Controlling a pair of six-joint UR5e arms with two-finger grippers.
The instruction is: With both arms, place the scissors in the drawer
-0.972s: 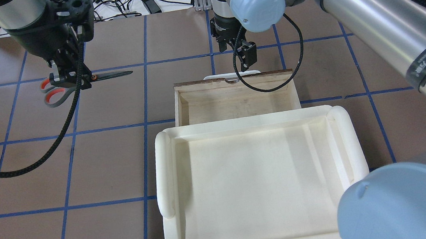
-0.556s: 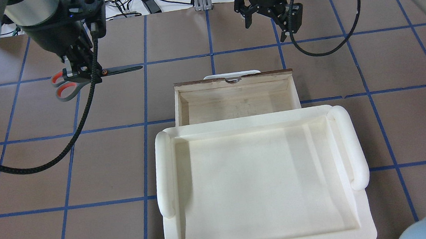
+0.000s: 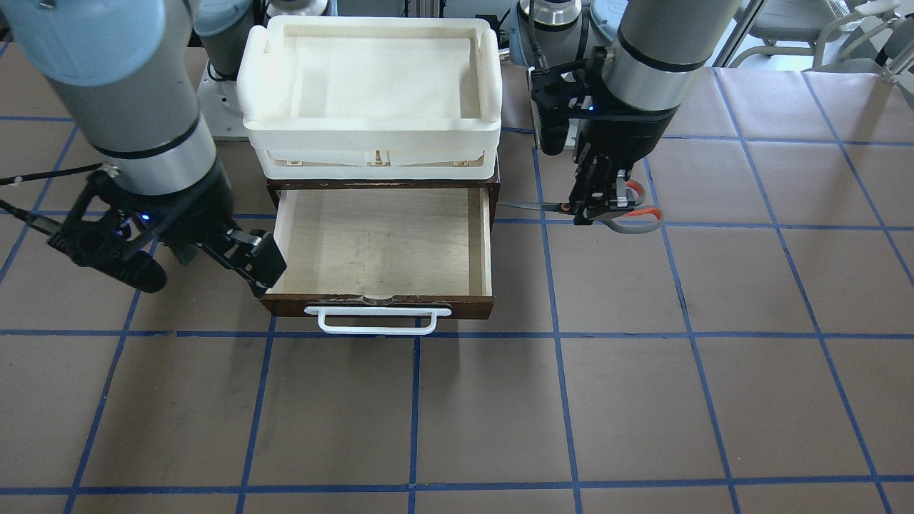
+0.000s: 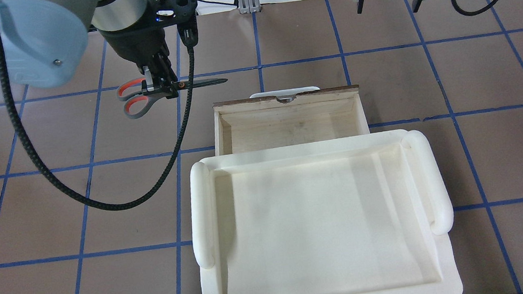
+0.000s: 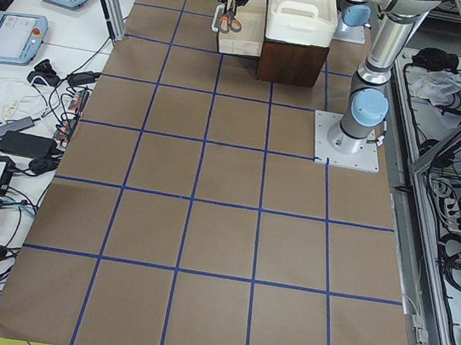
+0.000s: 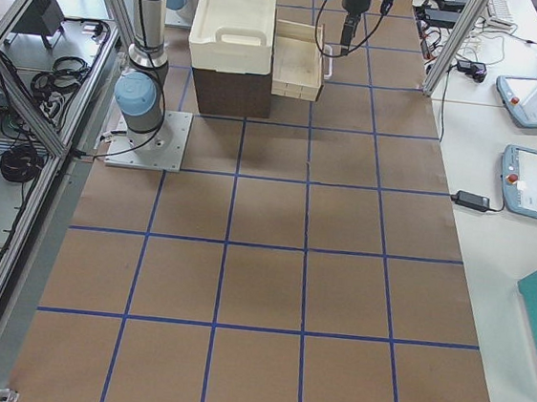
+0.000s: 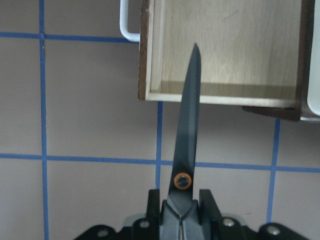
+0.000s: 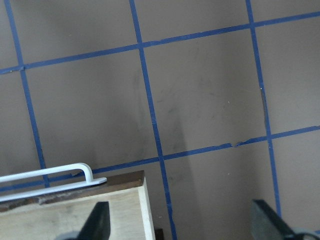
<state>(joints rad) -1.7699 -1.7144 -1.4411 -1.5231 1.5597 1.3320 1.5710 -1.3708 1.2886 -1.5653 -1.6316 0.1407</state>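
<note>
The left fingers [image 7: 206, 206] are clamped on the scissors [image 7: 189, 130] just behind the pivot, blades closed, pointing at the open drawer [image 3: 385, 235]. The right fingers [image 3: 258, 265] are spread wide and hold nothing.

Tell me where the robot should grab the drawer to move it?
Best by the white bar handle on the front of the drawer. Come from the front, the side away from the robot: the bar stands off the wood with a gap behind it, so it can probably be pinched across.
</note>
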